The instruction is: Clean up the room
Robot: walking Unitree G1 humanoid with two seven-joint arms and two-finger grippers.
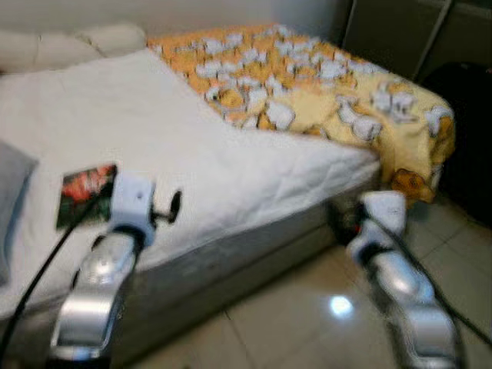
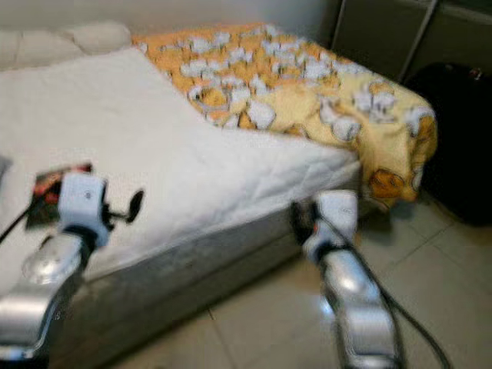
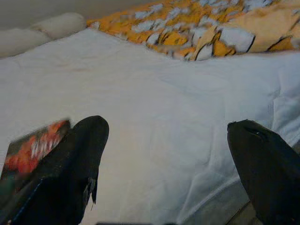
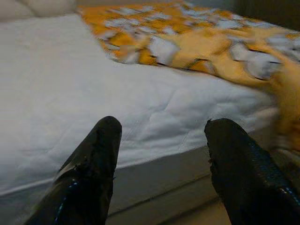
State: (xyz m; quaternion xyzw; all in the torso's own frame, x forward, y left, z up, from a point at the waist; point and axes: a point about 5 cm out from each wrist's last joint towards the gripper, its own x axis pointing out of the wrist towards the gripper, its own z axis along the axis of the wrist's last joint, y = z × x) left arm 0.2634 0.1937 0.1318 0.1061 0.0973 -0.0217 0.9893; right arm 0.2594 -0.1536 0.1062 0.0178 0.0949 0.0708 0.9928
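A bed with a bare white mattress [image 1: 177,146] stands before me. A yellow-orange blanket [image 1: 323,84] with white figures is bunched over its far right part and hangs off the corner. A small red and dark book [image 1: 86,194] lies on the mattress near its front left edge; it also shows beside my left finger [image 3: 33,150]. My left gripper [image 3: 168,164] hovers open over the mattress, just right of the book. My right gripper [image 4: 161,164] is open and empty, held low at the bed's front edge.
Two pale pillows [image 1: 69,44] lie at the head of the bed. A grey cushion [image 1: 11,192] sits at the left edge. A dark bag [image 1: 469,131] and a dark cabinet [image 1: 400,31] stand to the right of the bed. Glossy tile floor [image 1: 307,307] lies below.
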